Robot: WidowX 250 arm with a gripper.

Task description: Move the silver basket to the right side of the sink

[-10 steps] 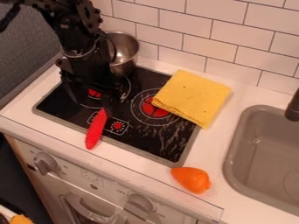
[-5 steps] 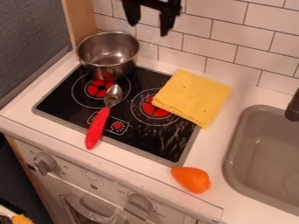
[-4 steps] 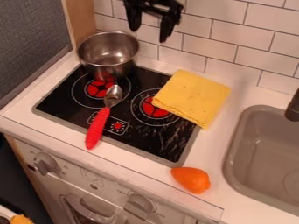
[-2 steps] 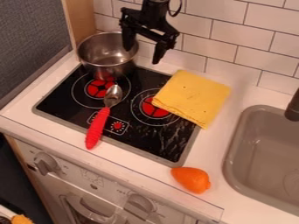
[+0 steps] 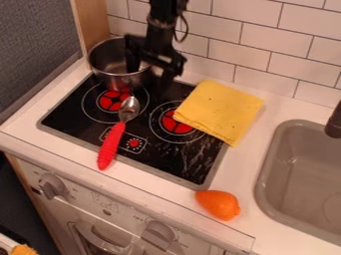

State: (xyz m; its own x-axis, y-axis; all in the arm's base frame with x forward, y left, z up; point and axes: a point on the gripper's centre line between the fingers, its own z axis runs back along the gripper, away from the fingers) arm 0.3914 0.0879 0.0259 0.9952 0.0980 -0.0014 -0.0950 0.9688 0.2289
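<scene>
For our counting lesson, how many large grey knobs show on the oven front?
2: a left knob near the front panel's left end, and a right knob farther along it.

No readable text shows on anything here.

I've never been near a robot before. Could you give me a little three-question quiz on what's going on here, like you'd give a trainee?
1. Multiple choice: What colour is the folded cloth?
a) blue
b) yellow
c) green

2. True or false: The robot's fingers stand apart, close to the metal pot.

3. Fill in the blank: The spoon with the red handle lies at least partly on the black ____.

Key:
1. b
2. True
3. Stove top
</scene>
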